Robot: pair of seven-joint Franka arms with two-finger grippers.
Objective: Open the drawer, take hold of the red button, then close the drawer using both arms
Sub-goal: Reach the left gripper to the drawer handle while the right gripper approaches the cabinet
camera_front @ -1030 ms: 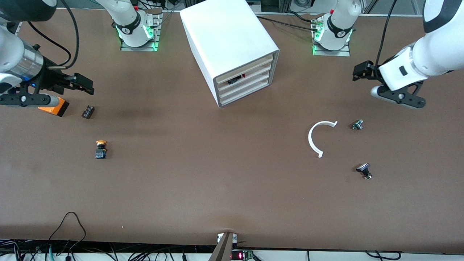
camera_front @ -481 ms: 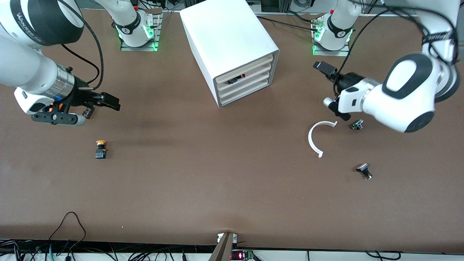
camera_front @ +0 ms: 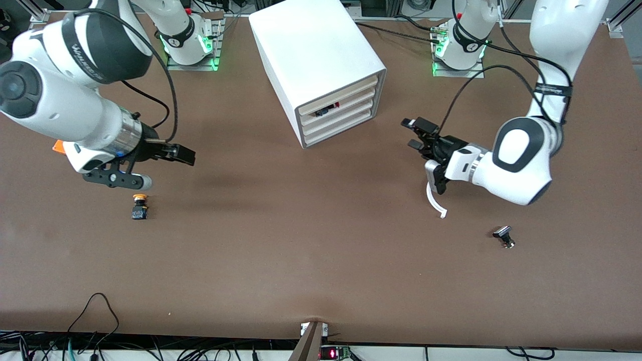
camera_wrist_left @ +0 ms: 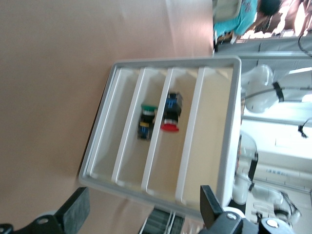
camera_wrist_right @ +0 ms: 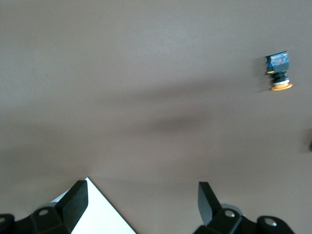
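The white cabinet [camera_front: 321, 55] stands at the table's middle, near the robots' bases, with four alike drawer fronts, all flush. The drawer [camera_front: 353, 99] second from the top holds the red-capped button [camera_front: 328, 108]. In the left wrist view this button [camera_wrist_left: 170, 113] lies in its drawer [camera_wrist_left: 187, 146]. My left gripper [camera_front: 412, 133] is open and empty above the table, facing the cabinet's front from the left arm's end; its own view shows it [camera_wrist_left: 141, 212] open. My right gripper [camera_front: 188, 155] is open and empty above the table toward the right arm's end; its own view shows it [camera_wrist_right: 140, 202] open.
A green-capped button [camera_wrist_left: 145, 121] lies in the drawer below. A yellow-orange-capped button [camera_front: 140, 205] stands under the right arm and shows in the right wrist view [camera_wrist_right: 279, 73]. An orange box [camera_front: 58, 146] peeks past that arm. A white C-shaped ring [camera_front: 435, 203] and a small black part [camera_front: 504, 236] lie by the left arm.
Both arms have swung in from the table's ends toward the cabinet. The left gripper now faces the drawer fronts. The left arm now covers part of the white ring and a small part.
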